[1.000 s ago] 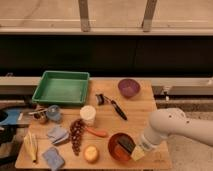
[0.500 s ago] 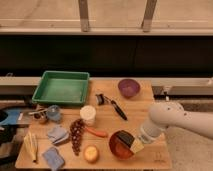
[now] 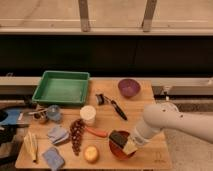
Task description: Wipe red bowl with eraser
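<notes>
Gripper: the gripper point(image 3: 126, 145) is low over the front right of the wooden table point(image 3: 145, 107), at the right side of the red bowl point(image 3: 117, 153); its jaws are clamped on the eraser point(image 3: 118, 138)
Eraser: black block, tilted, held over the red bowl
Red bowl: near the table's front edge, just right of a yellow round fruit point(image 3: 91, 153)
Arm: white, reaching in from the right
Elsewhere: purple bowl point(image 3: 128, 87) at the back, well apart; green tray point(image 3: 61, 88) back left; white cup point(image 3: 88, 114) mid-table
</notes>
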You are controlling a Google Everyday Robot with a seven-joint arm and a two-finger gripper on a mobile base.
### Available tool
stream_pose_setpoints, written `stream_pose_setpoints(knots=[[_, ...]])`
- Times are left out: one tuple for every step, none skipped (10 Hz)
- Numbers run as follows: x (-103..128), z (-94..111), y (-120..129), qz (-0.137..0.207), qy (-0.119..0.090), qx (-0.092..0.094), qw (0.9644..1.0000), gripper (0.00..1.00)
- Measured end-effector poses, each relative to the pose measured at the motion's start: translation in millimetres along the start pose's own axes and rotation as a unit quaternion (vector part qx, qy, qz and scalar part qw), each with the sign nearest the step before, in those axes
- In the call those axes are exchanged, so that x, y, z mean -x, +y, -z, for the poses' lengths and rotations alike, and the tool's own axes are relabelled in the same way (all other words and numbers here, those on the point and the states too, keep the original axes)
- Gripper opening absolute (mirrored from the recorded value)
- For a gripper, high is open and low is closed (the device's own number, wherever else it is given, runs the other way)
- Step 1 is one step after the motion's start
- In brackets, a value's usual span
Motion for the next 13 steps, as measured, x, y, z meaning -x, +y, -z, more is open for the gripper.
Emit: stream_pose_setpoints(knots=[[-1.0, -4.4, 5.5, 0.000, -0.001, 0.007, 1.0000, 0.00], [-6.0, -8.1, 8.7, -0.002, 0.000, 0.011, 0.9999, 0.00], [-12.5, -10.4, 10.5, -0.008, 0.002, 0.013, 0.9999, 0.00], [-20.8, -11.2, 9.4, -0.020, 0.004, 0.013, 0.9997, 0.00], [-35.1, -9.9, 6.6, -0.037, 0.008, 0.010, 0.9992, 0.00], [-41.8, -7.6, 5.0, -0.048, 0.010, 0.007, 0.9988, 0.00], [-47.9, -4.3, 2.5, -0.057, 0.012, 0.001, 0.9983, 0.00], [-52.4, 1.1, -2.7, -0.066, 0.011, -0.008, 0.9978, 0.00], [-54.0, 5.0, -8.2, -0.071, 0.012, -0.015, 0.9973, 0.00], [-49.7, 7.9, -15.0, -0.071, 0.011, -0.021, 0.9972, 0.00], [-42.7, 10.1, -21.0, -0.067, 0.011, -0.024, 0.9974, 0.00], [-38.0, 10.7, -23.1, -0.065, 0.011, -0.025, 0.9975, 0.00], [-24.3, 10.9, -23.1, -0.051, 0.011, -0.027, 0.9983, 0.00]])
